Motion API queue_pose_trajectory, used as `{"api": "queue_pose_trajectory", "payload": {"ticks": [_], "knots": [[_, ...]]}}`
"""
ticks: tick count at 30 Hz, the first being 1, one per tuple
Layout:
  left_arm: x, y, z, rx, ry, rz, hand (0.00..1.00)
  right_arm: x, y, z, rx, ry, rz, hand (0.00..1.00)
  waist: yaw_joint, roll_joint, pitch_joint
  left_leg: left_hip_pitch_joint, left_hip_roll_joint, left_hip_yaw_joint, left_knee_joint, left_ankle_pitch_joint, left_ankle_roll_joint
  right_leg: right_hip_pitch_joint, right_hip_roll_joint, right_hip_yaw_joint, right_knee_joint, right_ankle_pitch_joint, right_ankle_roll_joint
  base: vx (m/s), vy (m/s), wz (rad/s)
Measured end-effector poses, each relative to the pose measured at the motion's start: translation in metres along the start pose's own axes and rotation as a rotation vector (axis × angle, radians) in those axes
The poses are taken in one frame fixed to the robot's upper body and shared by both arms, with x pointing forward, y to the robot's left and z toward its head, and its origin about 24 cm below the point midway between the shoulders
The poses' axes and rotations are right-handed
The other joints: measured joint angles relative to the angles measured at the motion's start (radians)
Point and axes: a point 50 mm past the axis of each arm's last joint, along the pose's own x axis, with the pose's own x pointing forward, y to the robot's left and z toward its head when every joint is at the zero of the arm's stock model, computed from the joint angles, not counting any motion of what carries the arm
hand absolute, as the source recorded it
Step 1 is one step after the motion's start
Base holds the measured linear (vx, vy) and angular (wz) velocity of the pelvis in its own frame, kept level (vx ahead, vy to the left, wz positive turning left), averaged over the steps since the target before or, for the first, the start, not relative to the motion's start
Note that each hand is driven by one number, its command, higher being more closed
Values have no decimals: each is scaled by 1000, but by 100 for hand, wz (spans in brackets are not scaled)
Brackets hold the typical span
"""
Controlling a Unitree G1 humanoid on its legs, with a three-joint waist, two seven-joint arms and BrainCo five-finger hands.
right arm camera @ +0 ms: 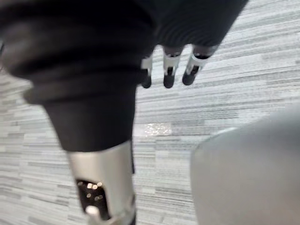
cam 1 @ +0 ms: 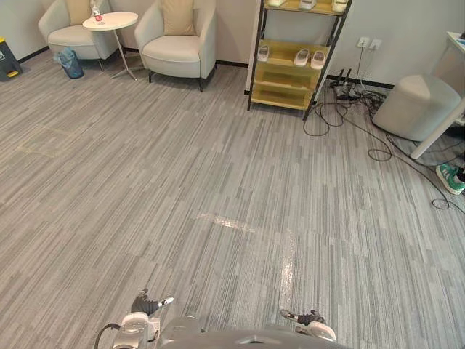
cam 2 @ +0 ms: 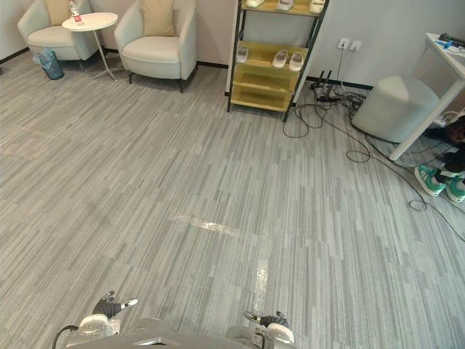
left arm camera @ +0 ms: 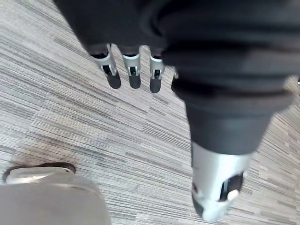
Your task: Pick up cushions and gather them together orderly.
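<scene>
Two tan cushions stand at the far left of the room. One cushion (cam 1: 178, 16) leans upright against the back of the nearer cream armchair (cam 1: 178, 47). The other cushion (cam 1: 78, 10) rests in the farther armchair (cam 1: 69, 33). My left hand (cam 1: 149, 305) hangs low at the bottom of the view, fingers (left arm camera: 132, 70) straight and holding nothing. My right hand (cam 1: 309, 318) hangs low on the other side, its fingers (right arm camera: 168, 72) relaxed over the carpet. Both hands are far from the cushions.
A small round white table (cam 1: 110, 22) with a bottle stands between the armchairs. A yellow shelf rack (cam 1: 294, 54) holding slippers is against the back wall. Cables (cam 1: 363, 131), a grey pouf (cam 1: 418, 105) and a green shoe (cam 1: 450, 178) lie right. A blue bag (cam 1: 70, 62) sits by the farther chair.
</scene>
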Motion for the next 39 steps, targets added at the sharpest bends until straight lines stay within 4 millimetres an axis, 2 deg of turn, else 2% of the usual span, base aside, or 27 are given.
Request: {"api": "queue_pose_trajectory", "payload": {"ticks": [1,2,5,6,22,24,27,32,35,36,37,39], "knots": [[-1,-2,-5,-7,18,-2,0,1,-3,1,-3,-3,-6,0,0,4,-2,2,7,-1,-28,10,-8,12,9,-3,-48,21,1,102,-63,-7],[-2,-3,-10,-7,33,-4,0,1,-5,0,-5,2,-11,0,0,21,-13,14,11,-1,-62,24,-13,38,21,-3,-101,51,-2,100,-57,-9],[-4,-2,-16,-2,49,-3,0,1,-6,-3,-5,9,-15,0,1,16,-13,47,11,-2,-114,45,-15,84,28,-5,-180,88,-3,33,-14,-4],[-12,7,-48,73,135,-20,0,-1,-15,-22,63,85,-44,0,22,-10,-47,67,-59,-70,-247,171,2,162,-15,-57,-379,212,7,0,0,0],[-11,6,-45,71,129,-22,0,-1,-16,-22,71,86,-48,0,21,-6,-43,64,-56,-59,-249,167,-3,149,-13,-46,-377,210,6,-1,0,-2],[-11,4,-45,65,129,-23,0,0,-17,-21,98,87,-55,0,18,-2,-35,57,-51,-34,-257,167,-3,124,-12,-26,-368,210,6,-21,8,-35],[-11,3,-44,43,132,-21,0,1,-18,-17,131,77,-52,0,-4,-2,-30,50,-46,6,-283,168,-2,87,-12,3,-356,210,8,-1,14,-31],[-9,6,-42,9,131,-12,0,0,-12,-14,158,72,-16,0,-9,-17,-19,47,-38,64,-290,147,1,59,-18,33,-320,192,26,48,28,-25],[-7,10,-37,-17,117,-9,0,0,-3,-6,170,41,17,0,-9,-34,8,26,-27,93,-201,70,9,26,-30,29,-213,117,41,101,37,-5],[-7,12,-35,-27,112,-4,0,-1,-1,-5,172,35,22,0,-10,-44,22,15,-24,103,-136,22,10,1,-44,24,-116,65,55,167,63,-1],[-6,12,-33,-40,108,1,0,-1,1,-4,166,34,30,0,-2,-43,29,20,-22,105,-88,-10,14,-34,-59,10,6,28,66,139,61,-6],[-6,14,-32,-46,108,5,0,-1,4,2,164,14,43,0,1,-45,41,48,-25,107,-89,-23,22,-96,-85,-30,180,25,69,188,84,-1]]}}
